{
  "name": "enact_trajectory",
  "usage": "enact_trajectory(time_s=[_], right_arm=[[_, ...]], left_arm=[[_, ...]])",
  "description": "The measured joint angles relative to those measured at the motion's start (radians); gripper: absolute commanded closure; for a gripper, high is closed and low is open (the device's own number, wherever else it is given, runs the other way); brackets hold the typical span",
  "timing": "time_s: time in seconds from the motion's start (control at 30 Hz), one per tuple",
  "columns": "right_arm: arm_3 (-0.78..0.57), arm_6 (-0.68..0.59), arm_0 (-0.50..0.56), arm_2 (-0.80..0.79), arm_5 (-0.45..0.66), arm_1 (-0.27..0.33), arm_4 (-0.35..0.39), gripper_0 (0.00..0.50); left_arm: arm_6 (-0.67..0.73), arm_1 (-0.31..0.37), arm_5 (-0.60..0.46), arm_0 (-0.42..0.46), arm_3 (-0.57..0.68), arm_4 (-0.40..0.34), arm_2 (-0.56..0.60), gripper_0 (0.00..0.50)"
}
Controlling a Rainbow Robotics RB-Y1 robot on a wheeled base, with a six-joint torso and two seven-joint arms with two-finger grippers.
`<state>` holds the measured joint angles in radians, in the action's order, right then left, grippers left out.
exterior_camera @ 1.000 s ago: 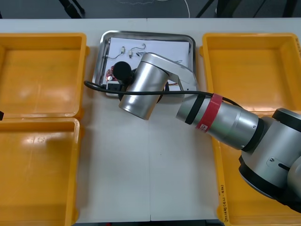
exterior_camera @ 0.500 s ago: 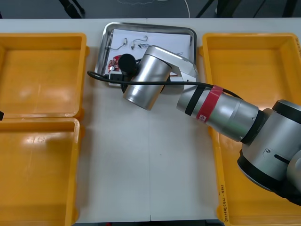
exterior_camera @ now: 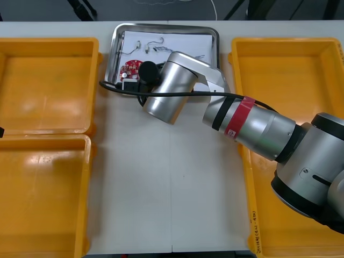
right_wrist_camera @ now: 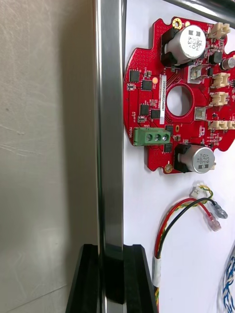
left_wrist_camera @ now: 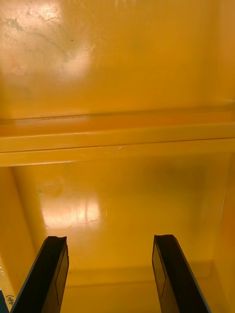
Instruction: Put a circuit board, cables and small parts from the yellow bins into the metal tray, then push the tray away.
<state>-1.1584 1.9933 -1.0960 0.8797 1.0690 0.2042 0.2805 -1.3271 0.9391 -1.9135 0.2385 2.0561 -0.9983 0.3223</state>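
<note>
On the light counter, the white-lined metal tray at the far middle holds a round red circuit board and a red and yellow cable, the right tool pinching its rim beside the board, and the left tool spread wide over a yellow bin.

The bench is a pale, matte surface. A thin seam runs straight along its middle, on the near side of the right claw. Just beside that claw, the bench top looks grey-beige, marked with faint scuff lines. Beyond the bench's far edge, past the claw, lies a dark floor. A thin white cable and black slanted struts cross it; what the struts belong to cannot be told.
</note>
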Motion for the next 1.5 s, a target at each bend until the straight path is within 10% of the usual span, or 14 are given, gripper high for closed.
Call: enact_trajectory(time_s=[0.2,0.3,0.57,1.1,1.5], right_arm=[[0.019,0.020,0.000,0.000,-0.019,0.000,-0.013,0.500],[0.020,0.020,0.000,0.000,-0.020,0.000,-0.015,0.269],[0.020,0.022,-0.001,0.000,-0.023,0.000,-0.018,0.000],[0.018,0.086,-0.028,-0.014,0.011,0.008,0.063,0.000],[-0.159,0.124,-0.036,-0.100,0.279,0.049,0.170,0.000]], left_arm=[[0.000,0.000,0.000,0.000,0.000,0.000,0.000,0.000],[0.000,0.000,0.000,0.000,0.000,0.000,0.000,0.000],[0.000,0.000,0.000,0.000,0.000,0.000,0.000,0.000],[0.000,0.000,0.000,0.000,0.000,0.000,0.000,0.000],[0.000,0.000,0.000,-0.001,0.000,0.000,0.000,0.000]])
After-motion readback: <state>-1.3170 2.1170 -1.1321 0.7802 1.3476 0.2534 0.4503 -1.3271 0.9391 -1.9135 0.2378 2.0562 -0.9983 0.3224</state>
